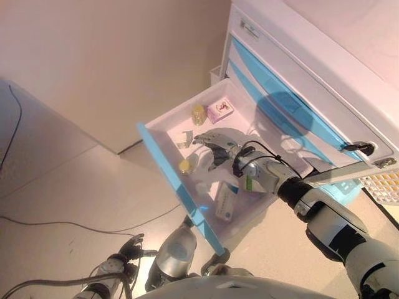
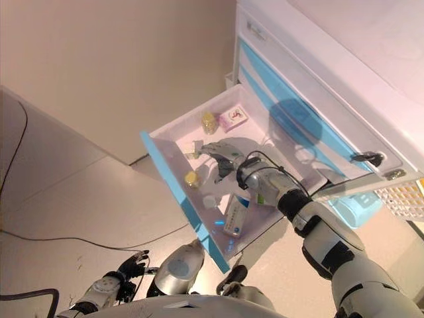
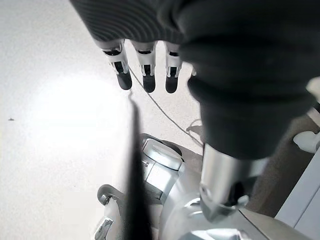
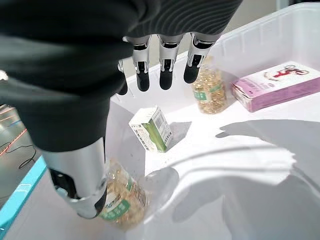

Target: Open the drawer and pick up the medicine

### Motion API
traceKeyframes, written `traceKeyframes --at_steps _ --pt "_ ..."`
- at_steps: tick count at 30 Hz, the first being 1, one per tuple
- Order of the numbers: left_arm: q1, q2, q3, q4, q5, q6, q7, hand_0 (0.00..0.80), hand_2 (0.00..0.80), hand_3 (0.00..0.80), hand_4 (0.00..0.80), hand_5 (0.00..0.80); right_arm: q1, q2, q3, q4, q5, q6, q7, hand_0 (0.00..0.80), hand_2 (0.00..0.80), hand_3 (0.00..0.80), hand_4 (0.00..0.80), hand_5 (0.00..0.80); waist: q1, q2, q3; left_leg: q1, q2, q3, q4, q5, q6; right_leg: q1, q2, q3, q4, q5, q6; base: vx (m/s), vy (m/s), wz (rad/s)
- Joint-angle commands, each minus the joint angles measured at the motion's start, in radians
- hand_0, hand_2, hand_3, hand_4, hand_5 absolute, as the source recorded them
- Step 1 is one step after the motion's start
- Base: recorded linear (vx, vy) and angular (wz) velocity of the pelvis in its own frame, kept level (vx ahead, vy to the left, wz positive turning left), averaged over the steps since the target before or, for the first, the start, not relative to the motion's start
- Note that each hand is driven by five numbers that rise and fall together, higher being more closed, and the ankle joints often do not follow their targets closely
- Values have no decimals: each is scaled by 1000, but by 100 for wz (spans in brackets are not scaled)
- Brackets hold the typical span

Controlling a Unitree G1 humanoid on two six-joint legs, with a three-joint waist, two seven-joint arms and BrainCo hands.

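Observation:
The drawer [image 1: 173, 168], white inside with a blue front, stands pulled out of the cabinet. In it lie a pink box [image 1: 220, 110], a capsule bottle [image 1: 198, 114] at the back, a small green and white box [image 4: 151, 129], a second capsule bottle [image 4: 122, 205] near the front, and a white and blue medicine box [image 1: 227, 202]. My right hand [image 1: 218, 144] is open inside the drawer, its fingers [image 4: 165, 67] straight above the green box and its thumb beside the front bottle, holding nothing. My left hand [image 1: 128, 252] hangs low over the floor, open and empty.
The white cabinet [image 1: 299, 109] has more shut blue drawers above the open one. A white mesh basket [image 1: 383, 184] stands at the right. A thin cable [image 1: 81, 225] runs across the pale floor, and a wall stands behind to the left.

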Motion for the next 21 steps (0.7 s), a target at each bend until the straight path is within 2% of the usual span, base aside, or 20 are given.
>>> traceKeyframes --at_steps 1,10,21 --pt "-9 27 -42 -5 24 -43 -3 0 0 0 0 0 -64 22 36 -13 6 -5 -44 0 0 0 0 0 4 -4 20 -31 -64 22 30 -59 57 -71 -72 80 47 115 74 -24 6 8" --pt "-41 23 -70 -32 -25 -68 13 0 0 0 0 0 -91 44 46 22 -9 -14 -44 0 0 0 0 0 8 -8 58 -44 -64 15 21 -52 60 -96 -72 86 58 121 84 -4 3 5" --pt "-51 29 -67 -34 -41 -65 13 0 0 0 0 0 -102 51 62 22 -9 -28 -7 0 0 0 0 0 10 -8 79 -55 -65 13 11 -47 62 -121 -72 88 62 126 89 0 0 0"
